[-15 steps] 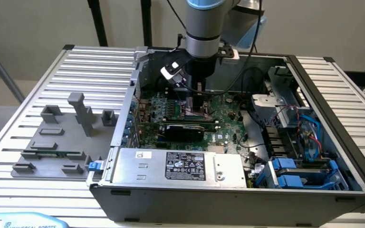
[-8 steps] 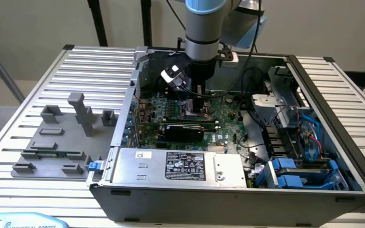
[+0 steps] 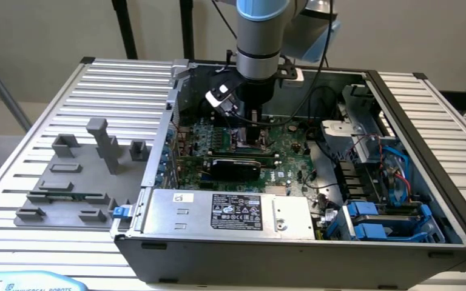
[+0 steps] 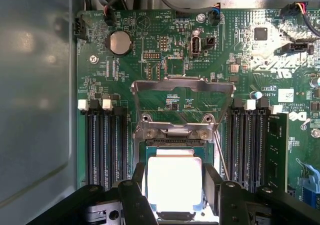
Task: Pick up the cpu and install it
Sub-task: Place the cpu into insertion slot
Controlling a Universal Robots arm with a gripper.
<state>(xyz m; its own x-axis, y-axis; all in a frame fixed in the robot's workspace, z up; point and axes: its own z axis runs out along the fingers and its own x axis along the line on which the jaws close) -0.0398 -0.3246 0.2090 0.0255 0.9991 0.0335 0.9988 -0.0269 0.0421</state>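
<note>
The gripper is down inside the open computer case. It is closed on the cpu, with a dark finger pressed to each of two opposite edges. The shiny silver chip sits flat between them, right over the socket. I cannot tell whether it has touched down in the socket.

The socket's metal load plate stands swung open just behind the socket. Black memory slots run along both sides of it on the green motherboard. A round coin cell lies farther off.

The case rests on a ribbed aluminium table against a plain pale wall. Grey fixture blocks stand well apart from the socket, outside the case toward the exterior view's left. A power supply near the socket carries a black label too small to read. A blue item at the table's edge reads "UNIVERSAL ROBOTS".
</note>
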